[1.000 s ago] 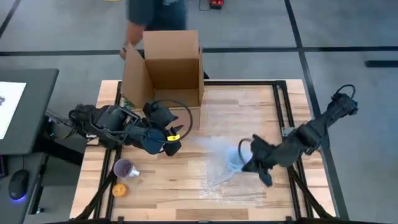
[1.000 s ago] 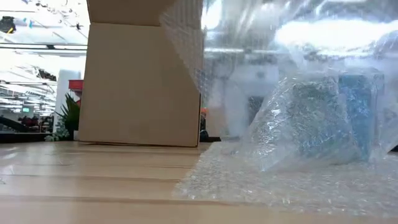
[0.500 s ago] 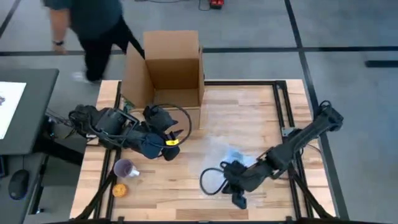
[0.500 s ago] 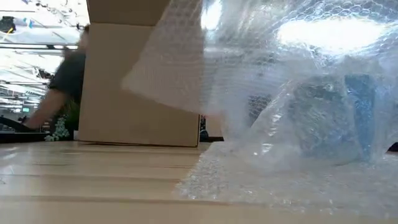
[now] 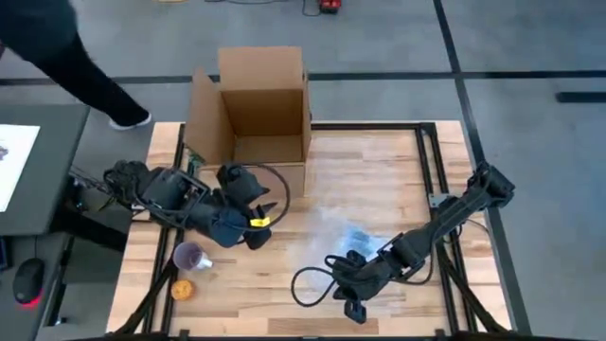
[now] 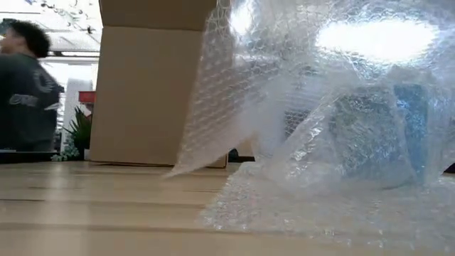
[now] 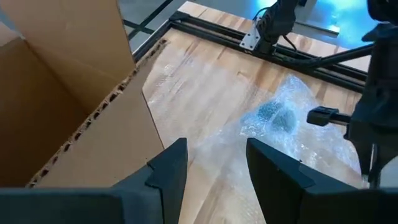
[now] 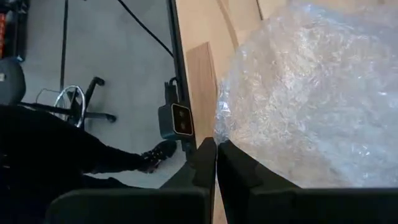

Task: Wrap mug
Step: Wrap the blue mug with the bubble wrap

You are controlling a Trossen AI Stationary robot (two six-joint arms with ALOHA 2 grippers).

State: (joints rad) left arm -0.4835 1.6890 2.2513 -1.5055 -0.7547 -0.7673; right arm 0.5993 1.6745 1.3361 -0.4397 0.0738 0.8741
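A blue mug (image 5: 358, 235) stands under a sheet of clear bubble wrap (image 5: 327, 242) at the table's middle; in the low view the mug (image 6: 387, 131) shows through the wrap (image 6: 284, 114). My right gripper (image 5: 350, 298), on the near side of the mug, is shut on the wrap. My left gripper (image 5: 265, 213) waits open at the left, beside the cardboard box (image 5: 256, 104), with nothing between its fingers (image 7: 214, 168). My right gripper pinches an edge of the bubble wrap (image 8: 219, 134) between its two shut fingers. The sheet rises clear of the table there and spreads away from the fingers over the mug; a loose flap (image 6: 206, 142) hangs down toward the table. One layer or several, I cannot tell.
An open cardboard box stands at the far left of the table, one flap (image 7: 106, 143) close to my left gripper. A purple cup (image 5: 189, 256) and a small orange thing (image 5: 182, 289) sit near the front left corner. A person (image 6: 28, 92) walks beyond the table's left.
My right gripper has gone toward the table's near left, past the mug, drawing the bubble wrap up and over it; the lifted sheet now hangs lower on that side. The mug has stayed in place. The person behind the box has walked off to the left.
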